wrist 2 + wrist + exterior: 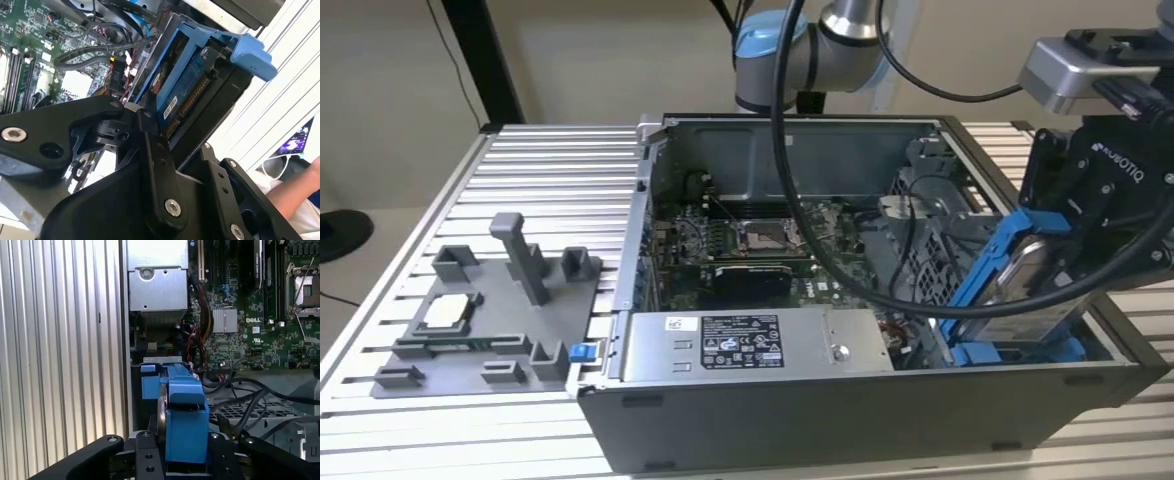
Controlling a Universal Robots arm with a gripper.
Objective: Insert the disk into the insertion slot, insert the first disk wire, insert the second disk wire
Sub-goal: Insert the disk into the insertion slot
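My gripper (pixel 1091 262) is shut on the disk (pixel 1023 275), a silver drive in a bright blue carrier. The disk hangs tilted over the front right corner of the open computer case in the exterior view. Its lower end is down at the blue rails of the insertion slot (pixel 1030 350). In both wrist views the black fingers (pixel 146 457) clamp the blue carrier (pixel 186 430) from two sides, and the disk's connector edge (pixel 187 102) shows. Black cables (pixel 250 397) lie beside the bay; I cannot tell which are the disk wires.
The grey power-supply box (pixel 747 345) with a white label sits at the case's front. The motherboard (pixel 761 240) lies behind it. A grey moulded fixture tray (pixel 480 320) stands on the slatted table at the exterior view's left. A person's arm (pixel 300 192) is beyond the table.
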